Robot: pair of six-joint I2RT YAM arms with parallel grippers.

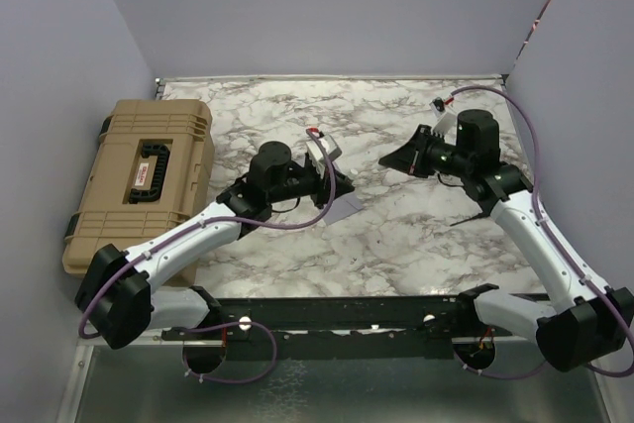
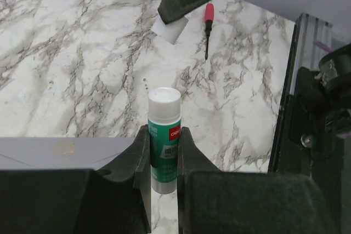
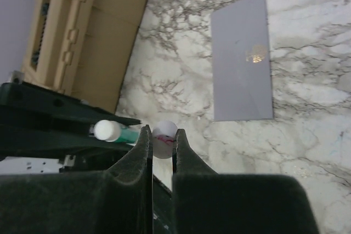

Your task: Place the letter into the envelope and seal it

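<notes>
where the top camera looked down, two arms reached over one marble table (image 1: 396,106). one tan hard case (image 1: 139,185) lay at nine o'clock. the left gripper (image 1: 340,187) hung near the centre, and one grey envelope (image 1: 347,208) lay flat on the table at its five o'clock, partly hidden under it. the right gripper (image 1: 393,159) hovered at two o'clock of the left one, tips facing it. from above i could not tell either grip.

from the left wrist, that gripper's two fingers were clamped on one glue stick (image 2: 164,110), green-labelled, its white end pointing to twelve o'clock. an envelope corner showed at eight o'clock. one red-handled screwdriver (image 2: 208,26) lay at one o'clock, beside one small white piece (image 2: 170,29) pinched by the right gripper.

from the right wrist, its two fingers were closed tight on that white piece. the envelope lay at one o'clock and the case at eleven.
</notes>
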